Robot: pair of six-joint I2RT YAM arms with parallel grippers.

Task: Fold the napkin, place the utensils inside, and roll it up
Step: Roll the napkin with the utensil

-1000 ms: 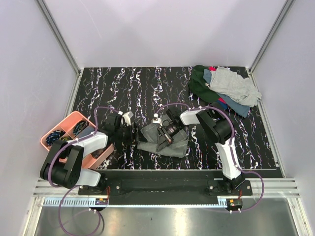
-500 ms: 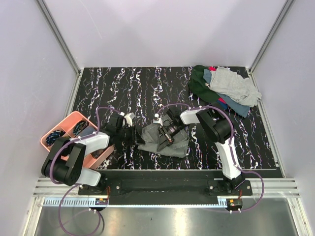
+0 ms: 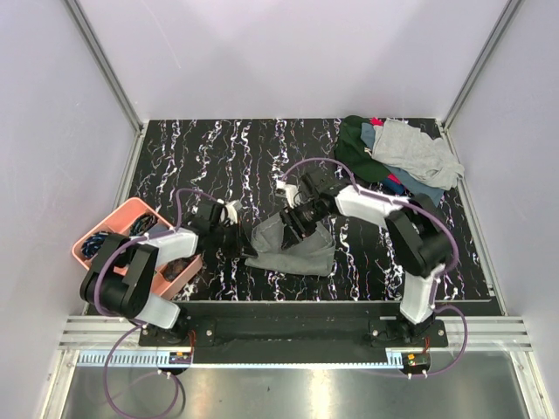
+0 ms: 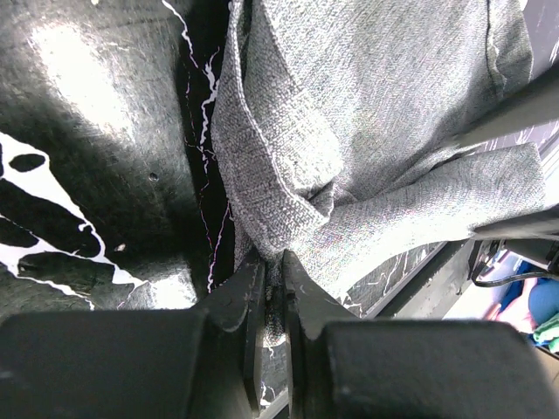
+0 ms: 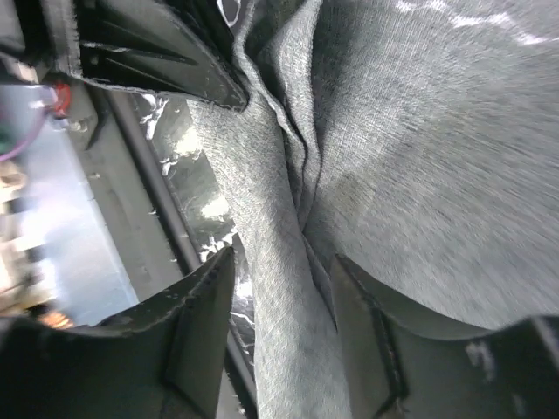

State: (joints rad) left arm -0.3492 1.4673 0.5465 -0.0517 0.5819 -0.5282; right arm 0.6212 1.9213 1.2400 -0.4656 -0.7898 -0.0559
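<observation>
— How is the napkin (image 3: 293, 251) being held?
— An edge is being pinched between the closed fingers of the left hand (image 4: 272, 272), right at its fingertips.
— And the right hand (image 5: 281, 262)?
— Its fingers are being held apart, and a crumpled fold is being straddled by them on the counter (image 3: 218, 157).

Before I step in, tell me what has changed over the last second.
The left gripper closed on the left edge of the plain mid-grey fabric napkin. The right gripper opened over the napkin's fold and drew slightly toward the far side. The multicoloured cloth heap and pink plastic tray stayed put.
</observation>
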